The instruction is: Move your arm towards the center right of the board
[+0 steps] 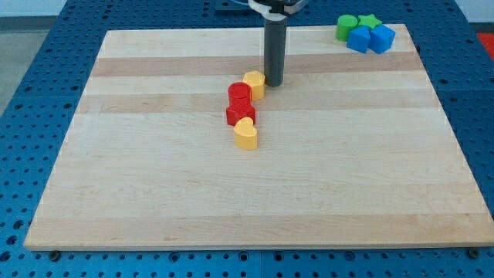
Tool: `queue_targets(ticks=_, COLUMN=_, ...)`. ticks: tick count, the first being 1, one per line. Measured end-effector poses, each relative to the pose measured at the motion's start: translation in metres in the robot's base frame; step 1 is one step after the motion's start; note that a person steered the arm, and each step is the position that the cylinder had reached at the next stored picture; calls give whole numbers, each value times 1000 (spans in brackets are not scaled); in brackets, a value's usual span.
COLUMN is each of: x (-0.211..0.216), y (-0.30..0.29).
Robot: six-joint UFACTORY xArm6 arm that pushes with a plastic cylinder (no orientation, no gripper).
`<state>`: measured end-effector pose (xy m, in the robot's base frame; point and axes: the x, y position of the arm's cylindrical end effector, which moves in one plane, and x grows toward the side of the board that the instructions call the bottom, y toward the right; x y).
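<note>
my tip point(275, 83) down on the surface point(154, 193), upper centre, just right of a yellow block point(254, 83) | jaws: none, bare rod | chain toward view's bottom: red cylinder point(239, 94), red block point(241, 113), yellow heart point(246, 134) | top right cluster: green cylinder point(346, 27), green star point(370, 22), two blue blocks point(370, 39) | centre right lies well right of my tip

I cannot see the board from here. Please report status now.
My tip beside yellow block, upper centre. Board centre right not yet reached. No blocks in that path.
</note>
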<state>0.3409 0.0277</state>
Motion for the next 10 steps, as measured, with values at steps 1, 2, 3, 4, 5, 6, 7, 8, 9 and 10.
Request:
queue_targets(ticks=1, x=-16, y=-8)
queue_targets(ticks=2, x=-24, y=-18)
queue_targets(ticks=3, x=-24, y=-18)
queue_targets(ticks=4, x=-24, y=-9)
queue_targets(ticks=5, x=-24, y=21)
queue_targets(ticks=6, x=-24, y=71)
queue_targets(ticks=7, x=-23, y=127)
queue_targets(ticks=8, x=-10, y=178)
queue_targets(ticks=9, x=21, y=203)
queue_targets(ticks=10, x=42, y=212)
